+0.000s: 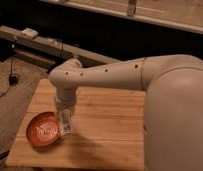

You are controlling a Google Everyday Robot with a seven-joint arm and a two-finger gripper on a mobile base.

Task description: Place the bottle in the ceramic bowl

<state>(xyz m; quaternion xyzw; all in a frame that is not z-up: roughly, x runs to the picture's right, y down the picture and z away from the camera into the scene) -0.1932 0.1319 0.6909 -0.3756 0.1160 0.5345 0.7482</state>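
One bottle clasped in hand, beside ceramic bowl

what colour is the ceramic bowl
The ceramic bowl is orange-red with a pale swirl (camera view); gripper holds bottle at its edge.

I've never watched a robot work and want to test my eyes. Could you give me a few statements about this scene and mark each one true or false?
1. The bottle lies inside the ceramic bowl. False: the pincer holds it upright at the bowl's right rim.
2. The ceramic bowl sits on the wooden table, near its front left corner. True.
3. The pincer hangs over the table's far right corner. False: it is on the left side, right beside the bowl.
4. The ceramic bowl is orange-red with a pale swirl in the middle. True.
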